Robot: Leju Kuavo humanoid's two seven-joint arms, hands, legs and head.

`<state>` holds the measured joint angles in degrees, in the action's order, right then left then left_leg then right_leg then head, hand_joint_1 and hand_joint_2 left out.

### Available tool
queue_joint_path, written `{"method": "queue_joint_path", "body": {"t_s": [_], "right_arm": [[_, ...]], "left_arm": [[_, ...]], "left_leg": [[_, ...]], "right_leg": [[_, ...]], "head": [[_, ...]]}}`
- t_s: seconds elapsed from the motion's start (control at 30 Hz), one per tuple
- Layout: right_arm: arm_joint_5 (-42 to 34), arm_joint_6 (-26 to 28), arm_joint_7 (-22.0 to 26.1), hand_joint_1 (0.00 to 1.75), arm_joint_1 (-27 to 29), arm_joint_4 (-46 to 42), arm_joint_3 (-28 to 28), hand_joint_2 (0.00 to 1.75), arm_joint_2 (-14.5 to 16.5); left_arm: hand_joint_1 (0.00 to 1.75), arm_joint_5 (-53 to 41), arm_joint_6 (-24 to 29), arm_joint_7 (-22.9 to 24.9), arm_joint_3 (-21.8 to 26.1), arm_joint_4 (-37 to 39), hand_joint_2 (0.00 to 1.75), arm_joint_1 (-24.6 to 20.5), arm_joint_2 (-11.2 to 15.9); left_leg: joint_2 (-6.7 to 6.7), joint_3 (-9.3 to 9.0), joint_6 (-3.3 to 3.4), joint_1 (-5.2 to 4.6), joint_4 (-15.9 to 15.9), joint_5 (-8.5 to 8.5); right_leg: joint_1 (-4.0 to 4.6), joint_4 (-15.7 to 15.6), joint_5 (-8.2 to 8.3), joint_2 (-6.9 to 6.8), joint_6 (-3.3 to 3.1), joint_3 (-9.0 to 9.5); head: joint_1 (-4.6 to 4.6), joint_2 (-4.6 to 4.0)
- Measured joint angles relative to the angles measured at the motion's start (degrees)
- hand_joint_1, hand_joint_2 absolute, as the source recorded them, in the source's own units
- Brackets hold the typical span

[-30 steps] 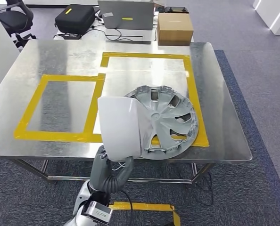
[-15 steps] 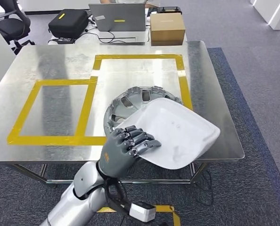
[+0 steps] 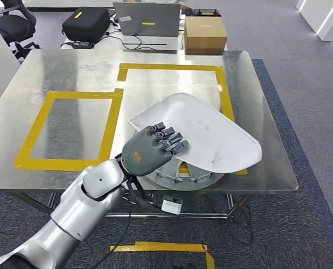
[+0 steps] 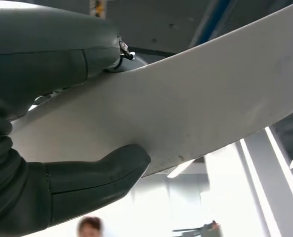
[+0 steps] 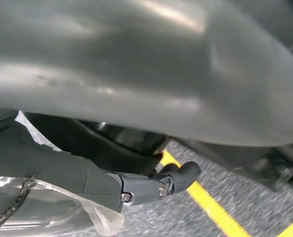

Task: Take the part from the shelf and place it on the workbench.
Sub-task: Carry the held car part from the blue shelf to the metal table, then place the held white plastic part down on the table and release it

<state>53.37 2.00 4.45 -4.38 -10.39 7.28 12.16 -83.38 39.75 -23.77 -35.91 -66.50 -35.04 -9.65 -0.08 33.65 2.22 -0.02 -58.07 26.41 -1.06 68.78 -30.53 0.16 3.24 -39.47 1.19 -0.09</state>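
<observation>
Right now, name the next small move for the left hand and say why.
Probably lower the panel toward the table. The left hand grips its near edge and holds it over the hubcap, so shifting it aside first may be wise.

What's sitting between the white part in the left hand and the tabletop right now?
In the head view, a silver wheel cover lies on the steel table, under the white part the left hand holds.
</observation>
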Motion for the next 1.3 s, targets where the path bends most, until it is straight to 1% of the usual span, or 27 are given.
{"method": "queue_joint_path", "body": {"t_s": [0.07,0.1,0.2,0.27,0.3,0.37,0.4,0.43,0.47,0.5,0.53,0.57,0.6,0.63,0.7,0.77,0.8,0.87,0.9,0.93,0.97,1.0,1.03,1.1,1.13,1.23,1.3], "right_arm": [[0.62,-1.54,0.86,0.00,-0.36,-0.04,-0.43,0.00,-0.35],[0.85,-2.08,1.24,0.00,-0.49,-0.07,-0.57,0.00,-0.48],[1.43,-2.74,1.86,0.00,-0.60,-0.13,-0.83,0.00,-0.64],[1.71,-2.96,2.10,0.00,-0.62,-0.17,-1.00,0.00,-0.69],[1.78,-3.01,2.23,0.00,-0.65,-0.20,-1.06,0.00,-0.70],[1.80,-3.01,2.49,0.00,-0.67,-0.23,-1.07,0.00,-0.78],[1.80,-2.99,2.60,0.00,-0.63,-0.25,-1.07,0.00,-0.83],[1.80,-2.95,2.70,0.00,-0.57,-0.25,-1.07,0.00,-0.89],[1.80,-2.90,2.78,0.00,-0.51,-0.25,-1.07,0.00,-0.94],[1.80,-2.86,2.83,0.00,-0.47,-0.26,-1.06,0.00,-0.97],[1.81,-2.82,2.90,0.00,-0.45,-0.26,-1.05,0.00,-0.98],[1.82,-2.78,2.95,0.00,-0.47,-0.27,-1.05,0.00,-0.99],[1.86,-2.75,3.01,0.00,-0.51,-0.27,-1.05,0.00,-1.01],[1.90,-2.71,3.08,0.00,-0.55,-0.27,-1.05,0.00,-1.02],[2.02,-2.62,3.19,0.00,-0.56,-0.28,-1.04,0.00,-1.04],[2.14,-2.49,3.25,0.00,-0.43,-0.30,-1.03,0.00,-1.08],[2.21,-2.39,3.26,0.00,-0.37,-0.31,-1.03,0.00,-1.10],[2.33,-2.25,3.27,0.00,-0.34,-0.32,-1.03,0.00,-1.13],[2.37,-2.20,3.26,0.00,-0.34,-0.32,-1.03,0.00,-1.15],[2.39,-2.19,3.26,0.00,-0.33,-0.32,-1.03,0.00,-1.18],[2.42,-2.18,3.24,0.00,-0.31,-0.33,-1.03,0.00,-1.21],[2.43,-2.13,3.21,0.00,-0.30,-0.33,-1.02,0.00,-1.25],[2.44,-2.07,3.20,0.00,-0.30,-0.33,-1.02,0.00,-1.28],[2.42,-1.94,3.18,0.00,-0.37,-0.34,-0.99,0.00,-1.30],[2.40,-1.88,3.19,0.00,-0.37,-0.34,-0.99,0.00,-1.30],[2.39,-1.73,3.19,0.00,-0.15,-0.34,-0.94,0.00,-1.32],[2.39,-1.65,3.19,0.00,-0.17,-0.34,-0.88,0.00,-1.32]], "left_arm": [[1.75,-3.54,-0.01,1.48,1.00,4.56,1.75,-3.80,1.18],[1.75,-4.52,-0.01,2.17,1.40,6.96,1.75,-5.69,1.93],[1.75,-5.03,-0.02,3.27,2.18,14.35,1.75,-10.56,4.03],[1.75,-4.48,-0.09,3.50,2.84,19.70,1.75,-13.49,5.33],[1.75,-4.02,-0.30,3.53,3.26,22.28,1.75,-14.81,6.12],[1.75,-2.65,-1.12,3.53,4.26,27.27,1.75,-16.78,7.94],[1.75,-1.86,-1.58,3.43,4.80,29.45,1.75,-17.30,8.90],[1.75,-1.17,-1.93,3.28,5.37,31.31,1.75,-17.58,9.84],[1.75,-0.62,-2.20,3.12,5.87,32.80,1.75,-17.76,10.72],[1.75,-0.17,-2.59,3.01,6.37,34.10,1.75,-18.02,11.52],[1.75,0.23,-3.13,3.02,6.83,35.19,1.75,-18.39,12.21],[1.75,0.68,-3.96,3.10,7.28,36.15,1.75,-18.85,12.89],[1.75,1.21,-5.23,3.21,7.78,37.04,1.75,-19.28,13.51],[1.75,1.79,-6.81,3.33,8.27,37.83,1.75,-19.60,14.10],[1.75,2.84,-9.84,3.49,9.31,39.20,1.75,-19.85,15.37],[1.75,3.68,-11.77,3.74,10.24,40.18,1.75,-20.05,16.57],[1.75,4.08,-12.54,3.91,10.68,40.58,1.75,-20.18,17.05],[1.75,4.73,-14.09,4.22,11.44,41.42,1.75,-20.20,17.91],[1.75,4.99,-14.63,4.25,11.73,41.82,1.75,-20.01,18.31],[1.75,5.28,-15.07,4.34,11.97,42.19,1.75,-19.75,18.66],[1.75,5.65,-15.40,4.56,12.25,42.49,1.75,-19.49,18.97],[1.75,6.15,-15.71,4.97,12.64,42.72,1.75,-19.30,19.24],[1.75,6.69,-16.01,5.56,13.13,42.92,1.75,-19.18,19.49],[1.75,7.69,-16.49,6.74,14.27,43.25,1.75,-19.08,20.08],[1.75,8.01,-16.64,7.14,14.77,43.41,1.75,-19.00,20.42],[1.75,8.37,-16.78,7.47,15.79,43.78,1.75,-18.68,21.21],[1.75,8.40,-16.78,7.47,16.19,43.88,1.75,-18.61,21.57]], "left_leg": [[-0.06,0.22,-0.43,-0.18,-0.44,0.25],[-0.07,0.43,-0.74,-0.32,-0.63,0.28],[-0.03,0.85,-1.60,-0.40,-0.73,0.11],[-0.03,1.48,-2.22,-0.20,-2.30,1.18],[-0.03,2.52,-2.56,-0.11,-4.64,2.50],[-0.04,6.04,-3.11,0.03,-12.17,5.80],[-0.04,7.64,-3.24,0.08,-15.37,6.75],[-0.04,8.53,-3.26,0.11,-16.96,6.74],[-0.04,8.36,-3.15,0.13,-16.19,5.56],[-0.04,7.21,-2.88,0.11,-13.24,3.50],[-0.03,5.56,-2.47,0.02,-9.15,1.28],[-0.01,3.92,-2.08,-0.10,-5.28,-0.30],[-0.01,2.78,-1.78,-0.23,-2.51,-1.17],[-0.02,2.24,-1.59,-0.37,-1.09,-1.32],[-0.02,2.07,-1.35,-0.42,-0.50,-1.18],[0.09,1.83,-0.87,-0.15,0.07,-1.43],[0.14,1.71,-0.63,0.02,0.34,-1.55],[0.16,1.68,-0.34,0.07,0.38,-1.54],[0.15,1.67,-0.30,0.05,0.37,-1.51],[0.13,1.66,-0.28,0.04,0.34,-1.47],[0.08,1.65,-0.30,0.03,0.29,-1.43],[0.01,1.63,-0.36,0.04,0.20,-1.35],[-0.07,1.61,-0.49,0.05,0.05,-1.22],[-0.13,1.72,-0.92,-0.13,-0.30,-0.94],[-0.13,1.80,-1.20,-0.21,-0.41,-0.91],[-0.08,1.82,-2.08,-0.14,-0.42,-0.89],[-0.08,2.60,-2.75,0.03,-2.45,0.64]], "right_leg": [[-0.03,-7.19,2.88,-0.04,-0.22,3.35],[-0.03,-9.24,3.36,-0.02,-0.51,4.30],[0.13,-10.07,3.45,0.17,-1.77,4.55],[0.06,-10.22,3.65,0.18,-2.57,4.63],[-0.02,-10.28,3.70,0.18,-2.88,4.68],[-0.01,-10.27,3.65,0.24,-3.25,4.69],[0.00,-10.27,3.62,0.35,-3.31,4.71],[0.01,-10.26,3.59,0.50,-3.35,4.75],[0.04,-10.25,3.58,0.66,-3.37,4.81],[0.10,-10.25,3.56,0.76,-3.36,4.88],[0.16,-10.24,3.52,0.77,-3.32,4.94],[0.34,-10.20,3.44,0.70,-3.22,4.90],[0.47,-10.19,3.39,0.60,-3.06,4.82],[0.53,-10.22,3.38,0.49,-2.86,4.73],[0.54,-10.37,3.42,0.44,-2.33,4.63],[0.54,-9.35,2.54,0.38,-1.74,3.93],[0.52,-7.38,1.32,0.33,-1.49,2.96],[0.41,-0.21,-2.15,0.27,-1.14,-0.44],[0.38,3.42,-3.44,0.26,-1.01,-2.22],[0.38,5.64,-3.85,0.26,-0.92,-3.43],[0.38,5.63,-3.09,0.25,-0.89,-3.60],[0.38,3.24,-1.33,0.23,-0.95,-2.60],[0.38,-0.82,0.90,0.20,-1.10,-0.75],[0.46,-7.98,3.44,0.18,-1.60,3.00],[0.52,-9.74,3.74,0.23,-1.87,3.97],[0.59,-10.49,3.72,0.36,-2.70,4.43],[0.39,-10.89,3.89,0.28,-3.34,4.72]], "head": [[0.06,0.00],[0.07,0.00],[-0.01,0.00],[-0.18,0.00],[-0.27,0.00],[-0.40,0.00],[-0.38,0.00],[-0.41,0.00],[-0.43,0.00],[-0.44,0.00],[-0.43,0.00],[-0.40,0.00],[-0.36,0.00],[-0.31,0.00],[-0.31,0.00],[-0.26,0.00],[-0.12,0.00],[0.07,0.00],[0.10,0.00],[0.10,0.00],[0.14,0.00],[0.14,0.00],[0.17,0.00],[0.13,0.00],[0.10,0.00],[0.09,0.00],[-0.02,0.00]]}}
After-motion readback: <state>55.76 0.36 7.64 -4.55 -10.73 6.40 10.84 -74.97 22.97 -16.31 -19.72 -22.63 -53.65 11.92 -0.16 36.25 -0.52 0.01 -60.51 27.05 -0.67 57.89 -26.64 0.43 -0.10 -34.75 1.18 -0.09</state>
